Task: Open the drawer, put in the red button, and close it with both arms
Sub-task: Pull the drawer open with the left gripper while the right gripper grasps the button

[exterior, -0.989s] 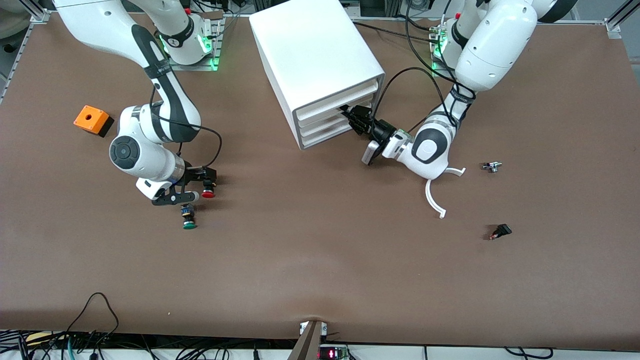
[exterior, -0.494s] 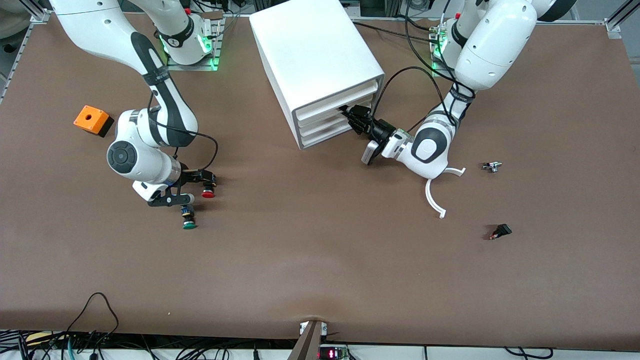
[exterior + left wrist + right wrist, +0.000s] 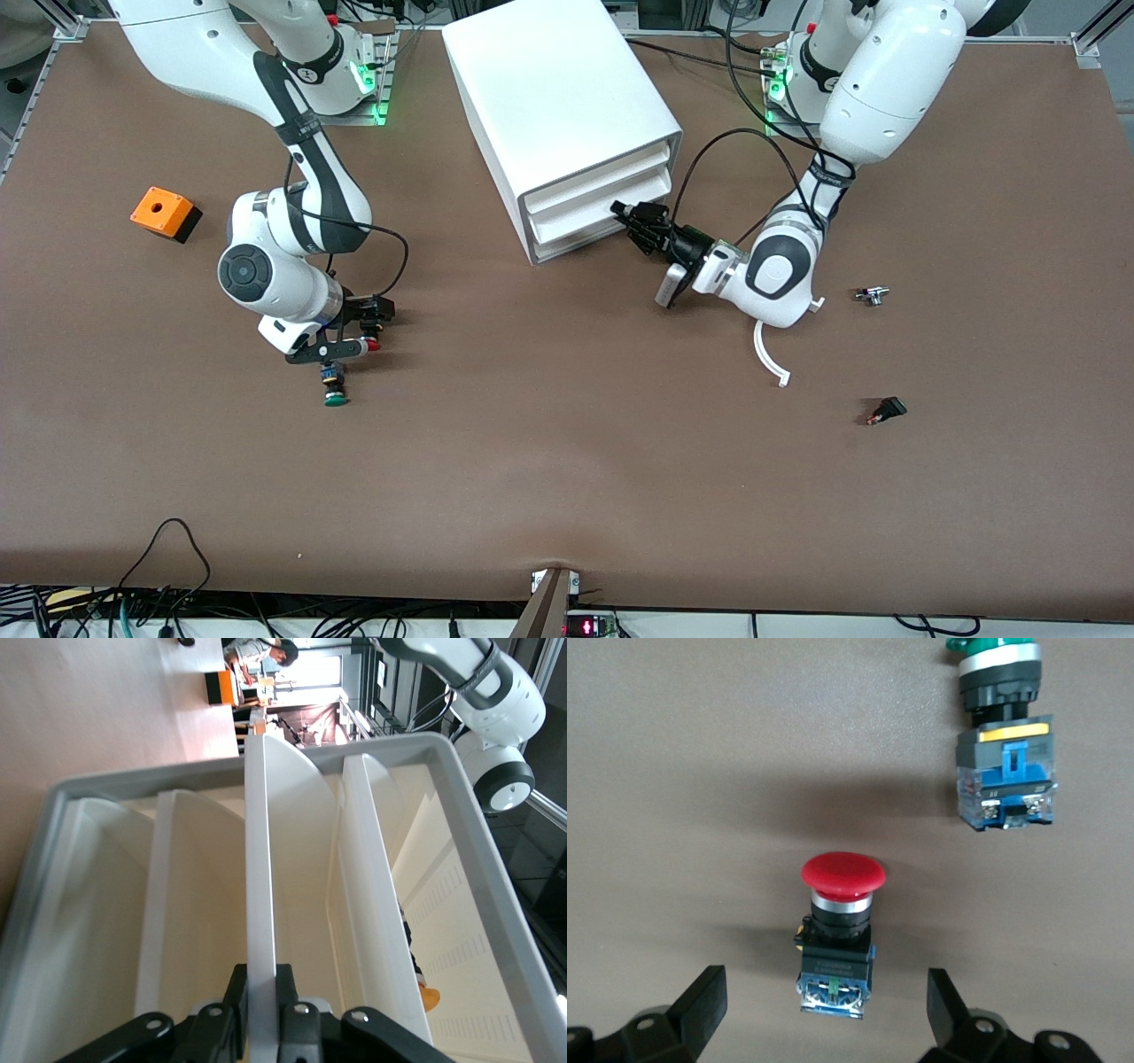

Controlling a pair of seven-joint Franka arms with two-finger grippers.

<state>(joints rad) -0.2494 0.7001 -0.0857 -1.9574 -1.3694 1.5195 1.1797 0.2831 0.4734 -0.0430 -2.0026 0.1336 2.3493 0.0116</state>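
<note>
The white cabinet [image 3: 549, 89] stands at the table's back middle. My left gripper [image 3: 640, 221] is shut on the front lip of the middle drawer [image 3: 589, 215], which stands slightly out. In the left wrist view my left gripper [image 3: 263, 981] pinches that thin white lip [image 3: 257, 859]. My right gripper [image 3: 359, 330] is open and low over the red button [image 3: 372, 345], toward the right arm's end of the table. In the right wrist view the red button [image 3: 842, 904] lies on its side between my right gripper's [image 3: 824, 988] open fingers [image 3: 704, 997], untouched.
A green-capped button [image 3: 335, 390] lies just nearer the front camera than the red one; it also shows in the right wrist view [image 3: 1005, 735]. An orange box [image 3: 162, 213] sits toward the right arm's end. A white curved piece [image 3: 767, 354] and small black parts [image 3: 873, 295] [image 3: 886, 410] lie toward the left arm's end.
My left gripper has drawn back from the cabinet with the drawer's lip, and the middle drawer has come out a little. My right arm has shifted slightly toward the cabinet, gripper still over the red button.
</note>
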